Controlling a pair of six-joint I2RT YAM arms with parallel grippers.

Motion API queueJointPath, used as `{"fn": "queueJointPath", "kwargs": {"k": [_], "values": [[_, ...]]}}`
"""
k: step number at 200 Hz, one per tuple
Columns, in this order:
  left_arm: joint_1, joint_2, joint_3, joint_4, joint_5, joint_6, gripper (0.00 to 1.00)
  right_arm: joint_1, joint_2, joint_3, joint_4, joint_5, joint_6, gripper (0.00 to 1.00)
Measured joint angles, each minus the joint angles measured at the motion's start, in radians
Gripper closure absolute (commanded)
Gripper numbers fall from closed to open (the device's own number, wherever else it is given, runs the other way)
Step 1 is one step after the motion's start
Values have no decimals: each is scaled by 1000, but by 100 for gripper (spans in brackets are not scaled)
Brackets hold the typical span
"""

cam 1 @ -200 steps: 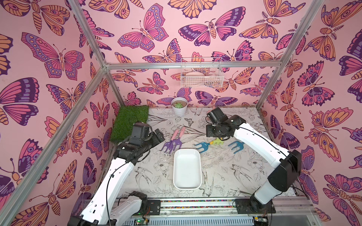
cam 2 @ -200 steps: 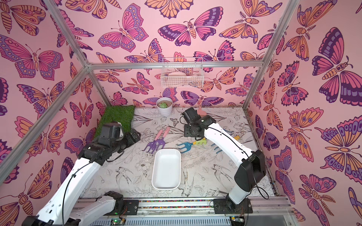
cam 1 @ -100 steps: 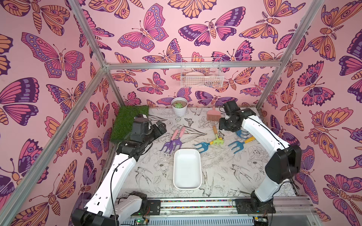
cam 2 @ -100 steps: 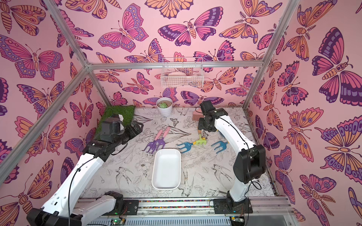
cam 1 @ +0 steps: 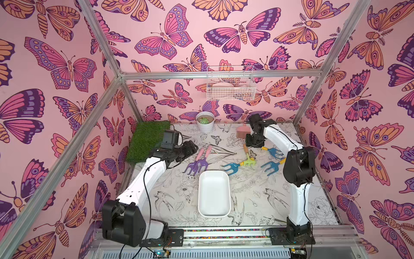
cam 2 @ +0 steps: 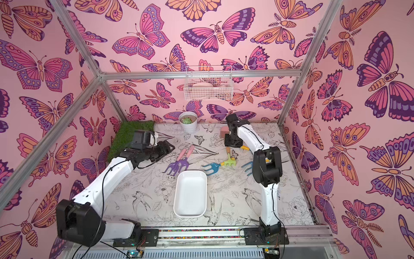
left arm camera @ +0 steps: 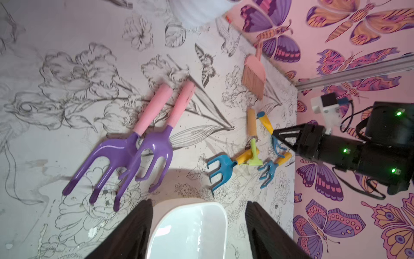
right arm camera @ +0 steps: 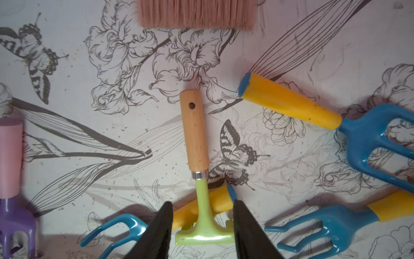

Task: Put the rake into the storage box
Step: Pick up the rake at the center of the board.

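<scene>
One task item outstanding: small rake, pale-green metal T-head on a wooden handle (right arm camera: 196,139), lying flat on the surface (cam 1: 257,201) at 1 o'clock of the storage box, outside it; its neck crosses over the yellow handle of one of three blue plastic hand forks (cam 1: 230,168) clustered round it

Receptacle: shallow white plastic rectangular storage box with rolled rim (cam 1: 214,195), mid-surface toward 6 o'clock, empty

Right gripper (right arm camera: 202,201): over the rake, jaws apart, black fingers flanking the green neck and head in the wrist view; contact cannot be told, no clamp seen

Left gripper (left arm camera: 198,203): jaws apart, nothing held, at 10 o'clock of the box

Progress, as judged: no part of the placing done; grasp, lift, carry toward 7 o'clock and release all remain

Other stock: two purple plastic hand forks with pink handles (cam 1: 197,164), touching, at 11 o'clock of the box; pink bristle brush (cam 1: 241,134) at far 1 o'clock; round white pot holding a green succulent (cam 1: 205,122) at 12 o'clock; green artificial turf square (cam 1: 147,141) in the 10 o'clock corner

Surface: white sheet with black line drawings of flowers, birds and butterflies, flecked with dark crumbs

Room: pink butterfly-print walls (cam 1: 67,67), aluminium frame bars (cam 1: 156,75), white wire mesh basket (cam 1: 230,89) hung at 12 o'clock
</scene>
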Motion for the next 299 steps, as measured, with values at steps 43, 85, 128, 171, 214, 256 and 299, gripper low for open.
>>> {"fn": "queueJointPath", "kwargs": {"k": [43, 85, 128, 171, 214, 256, 299], "values": [[0, 14, -32, -11, 37, -4, 34, -15, 123, 105, -27, -24, -11, 58], [0, 39, -47, -17, 51, -9, 34, -18, 210, 166, -43, -50, -12, 58], [0, 60, -47, -21, 64, -12, 34, -18, 254, 193, -52, -65, -11, 63], [0, 77, -47, -23, 70, -27, 34, -18, 276, 209, -57, -64, -13, 77], [0, 77, -47, -23, 82, -31, 35, -18, 274, 211, -61, -49, -10, 92], [0, 77, -47, -23, 85, -34, 36, -18, 208, 200, -84, -37, -10, 100], [-18, 43, -63, -23, 79, -48, 37, -7, -37, 70, -73, -64, 21, 100]]}}
